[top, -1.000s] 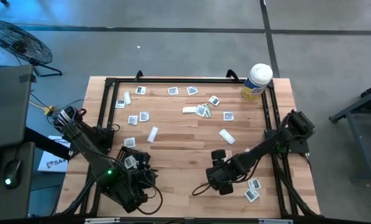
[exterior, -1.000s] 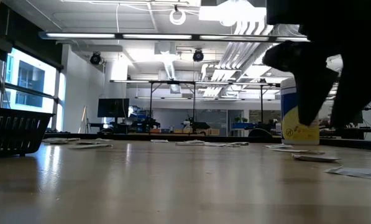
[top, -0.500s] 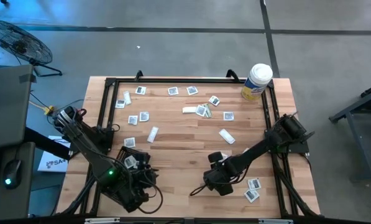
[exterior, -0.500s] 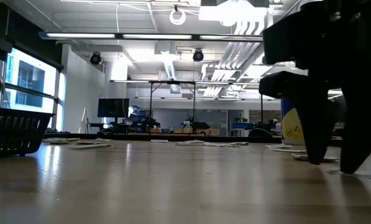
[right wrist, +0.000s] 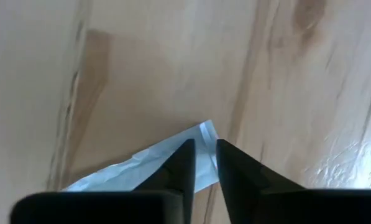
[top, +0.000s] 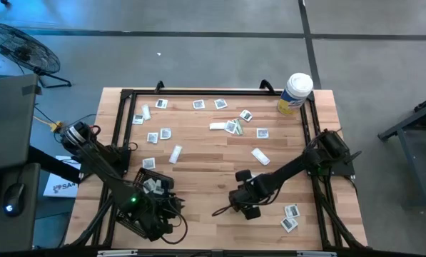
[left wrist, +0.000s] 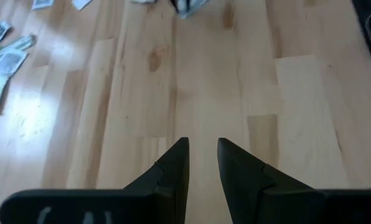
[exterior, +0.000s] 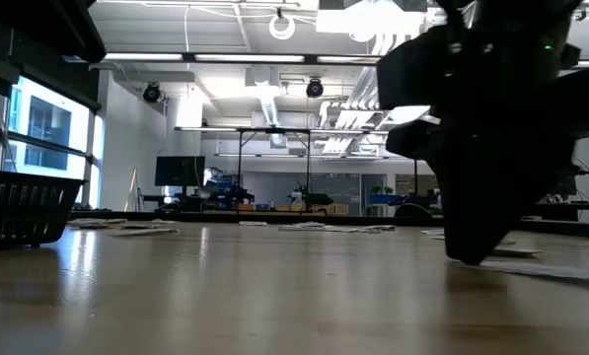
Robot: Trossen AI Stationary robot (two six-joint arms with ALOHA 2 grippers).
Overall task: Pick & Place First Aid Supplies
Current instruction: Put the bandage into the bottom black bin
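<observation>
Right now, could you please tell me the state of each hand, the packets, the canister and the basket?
Right hand: low on the table, fingers pinched on a white packet.
Left hand: above bare wood, fingers slightly apart, holding nothing.
Other packets: lying flat, scattered over the table.
Canister: upright at the far right corner, lid on.
Black basket: upright at the table's edge.

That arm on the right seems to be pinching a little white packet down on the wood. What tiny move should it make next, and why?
Probably a short, straight lift. The right gripper has its fingers nearly together over the edge of a white packet that lies against the table. Raising it a little would show whether the grip holds before carrying it anywhere.
</observation>
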